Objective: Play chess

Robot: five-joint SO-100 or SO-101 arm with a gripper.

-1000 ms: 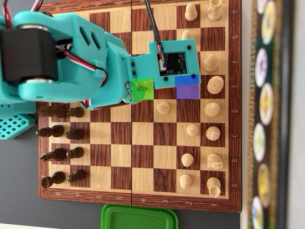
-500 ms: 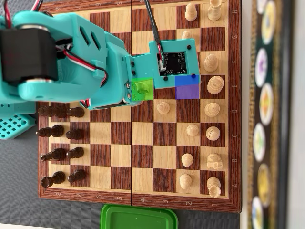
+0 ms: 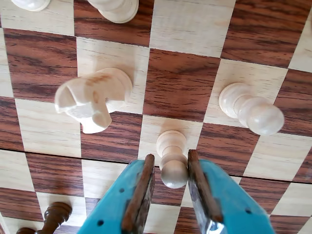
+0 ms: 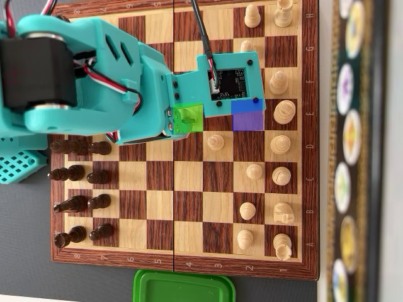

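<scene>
In the wrist view my pincer (image 3: pixel 170 187) comes up from the bottom edge, its two teal fingers (image 3: pixel 222 195) with brown pads standing narrow on either side of a pale pawn (image 3: pixel 171 161). The pads sit just beside the pawn's round head; I cannot tell whether they press it or only flank it. The pawn's base rests on a light square of the chessboard (image 3: pixel 180 83). At the lower left corner a dark piece (image 3: pixel 52 217) pokes in. Farther off to the left stands a pale knight (image 3: pixel 92 100) on a light square, its head over a dark one, and to the right another pale pawn (image 3: pixel 251 111) leans across the picture. Beyond them, at the top edge, the bases of two more pale pieces (image 3: pixel 114 9) show.

From overhead, my teal arm (image 4: pixel 88 75) covers the upper left of the board, hiding the pincer itself. A green-tinted square (image 4: pixel 189 117) and a purple-tinted square (image 4: pixel 247 116) lie in one row. Dark pieces (image 4: pixel 79 174) line the left side, and a green lid (image 4: pixel 184 286) sits below the board.
</scene>
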